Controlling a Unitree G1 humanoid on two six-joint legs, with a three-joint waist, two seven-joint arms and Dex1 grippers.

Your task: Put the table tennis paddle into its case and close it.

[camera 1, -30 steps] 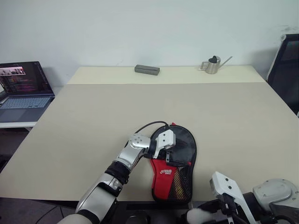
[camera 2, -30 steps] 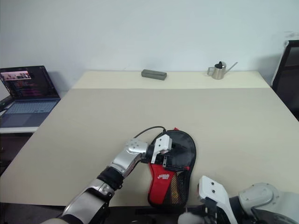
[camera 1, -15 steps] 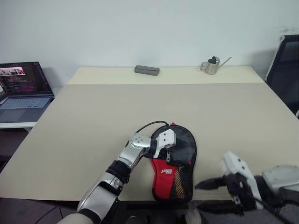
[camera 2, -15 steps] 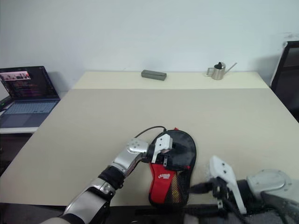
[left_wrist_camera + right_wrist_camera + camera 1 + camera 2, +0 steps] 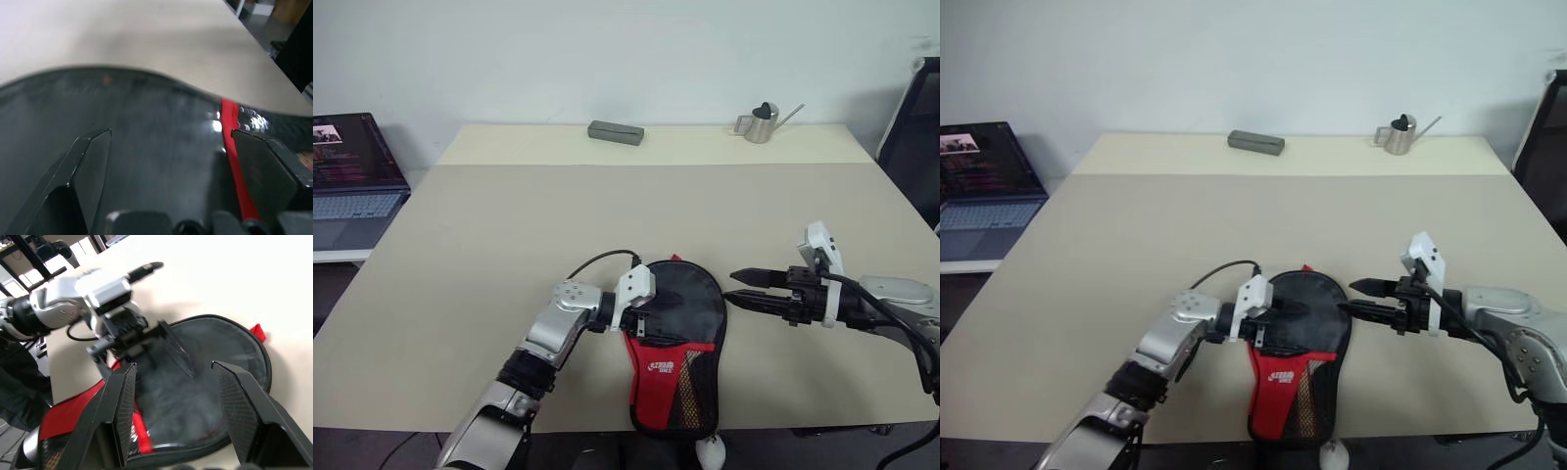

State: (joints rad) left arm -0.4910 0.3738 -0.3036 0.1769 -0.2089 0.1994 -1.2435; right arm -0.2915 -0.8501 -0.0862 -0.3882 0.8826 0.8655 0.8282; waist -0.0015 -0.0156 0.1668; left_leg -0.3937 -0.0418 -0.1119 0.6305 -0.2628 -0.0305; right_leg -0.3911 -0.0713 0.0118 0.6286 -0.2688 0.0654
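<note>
The case [image 5: 693, 305] lies flat near the table's front edge, its round black part away from me and its red panel [image 5: 658, 367] and mesh toward me. My left gripper [image 5: 649, 315] reaches in from the case's left side, open, its wide-spread fingers [image 5: 93, 161] over the round black part [image 5: 156, 98]. My right gripper [image 5: 734, 286] hovers just right of the case, pointing at it, open with nothing between its fingers [image 5: 122, 401]. The right wrist view looks onto the case [image 5: 225, 352] and the left gripper [image 5: 146, 308]. The paddle is hidden.
A small metal watering can [image 5: 762, 123] and a grey block [image 5: 616, 132] stand at the table's far edge. An open laptop [image 5: 352, 176] sits on a side table to the left. A black chair [image 5: 918, 117] stands at the right.
My right arm rose from below the table's front edge and swung forward to the case's right side. The left hand drew slightly left. The camera view shifted too.
</note>
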